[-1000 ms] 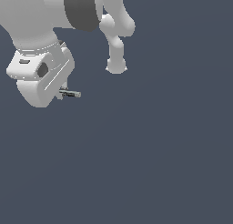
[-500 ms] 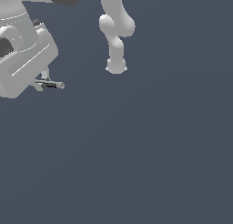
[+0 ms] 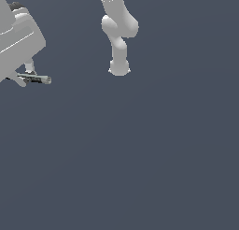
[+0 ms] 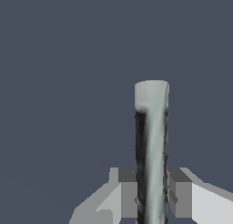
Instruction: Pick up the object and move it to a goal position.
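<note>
— Where's the thing it's meant to carry?

— Over at the exterior view's left: the thin grey-silver rod with black segments (image 3: pixel 36 78), lying roughly level and poking out sideways from the white two-fingered gripper (image 3: pixel 24 75). It looks lifted clear of the flat slate-grey floor (image 3: pixel 140 168), though I can't judge how high.

— Why hold it near one end like that?

— My guess is that's simply where the fingers met it; most of its length juts out free. The wrist view shows the jaws closed narrow on the rod (image 4: pixel 151 150), one grey pad (image 4: pixel 129 191) pressed to each side.

— What's it made of, would you say?

— Smooth and round like a pen, a dull metallic sheen with a dark streak along it and a pale blunt tip. Slim and slick, so I'd reckon it could swivel in the grip.

— And the goal?

— Nothing marks it.
</note>
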You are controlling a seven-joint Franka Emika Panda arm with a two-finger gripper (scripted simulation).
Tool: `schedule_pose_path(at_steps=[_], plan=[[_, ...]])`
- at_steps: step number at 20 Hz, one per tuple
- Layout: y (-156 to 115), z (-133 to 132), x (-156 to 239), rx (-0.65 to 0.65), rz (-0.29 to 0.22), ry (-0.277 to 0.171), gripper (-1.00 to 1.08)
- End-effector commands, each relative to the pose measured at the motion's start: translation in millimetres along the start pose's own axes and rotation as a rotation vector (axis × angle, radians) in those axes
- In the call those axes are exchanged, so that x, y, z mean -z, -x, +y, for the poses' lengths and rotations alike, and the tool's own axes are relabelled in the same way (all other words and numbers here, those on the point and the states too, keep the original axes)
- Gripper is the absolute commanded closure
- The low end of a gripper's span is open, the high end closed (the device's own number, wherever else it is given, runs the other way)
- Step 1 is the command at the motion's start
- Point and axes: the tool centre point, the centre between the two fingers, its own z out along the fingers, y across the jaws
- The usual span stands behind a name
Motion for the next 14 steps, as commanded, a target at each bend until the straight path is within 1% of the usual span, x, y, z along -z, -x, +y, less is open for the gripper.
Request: schedule_pose_path(at_steps=[1, 14], plan=[[2.8, 2.6, 5.5, 0.000, 0.000, 0.000, 1.08], [7.3, 7.8, 15.0, 0.001, -0.001, 0.000, 1.08]])
